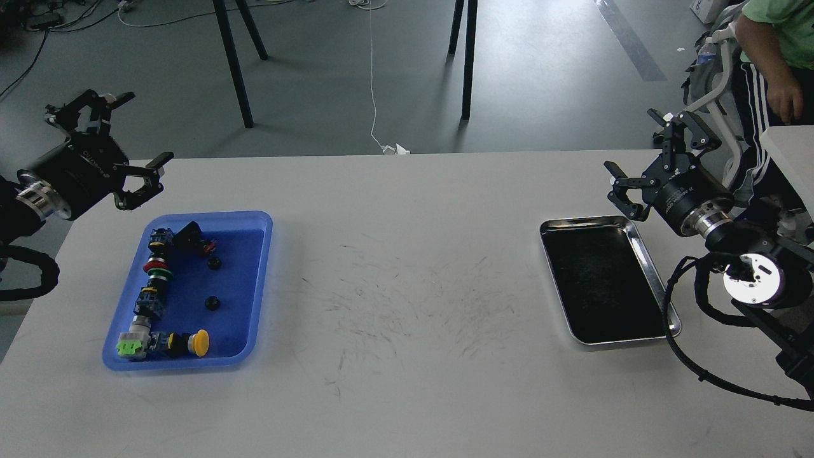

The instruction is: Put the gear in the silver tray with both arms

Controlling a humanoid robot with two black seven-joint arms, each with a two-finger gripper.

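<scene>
The silver tray (588, 221) lies empty on the right side of the white table, its dark bottom bare. Two small black gear-like parts (214, 263) (212, 303) lie in the blue plastic tray (257, 222) at the left. My left gripper (143, 127) is open and empty, held in the air above and behind the blue tray's far left corner. My right gripper (633, 141) is open and empty, held in the air just behind the silver tray's far right corner.
The blue tray also holds a row of push-button switches (156, 267) along its left wall and a yellow-capped one (200, 343) at the front. A person (772, 57) stands at the far right. A white box (792, 156) sits at the right edge.
</scene>
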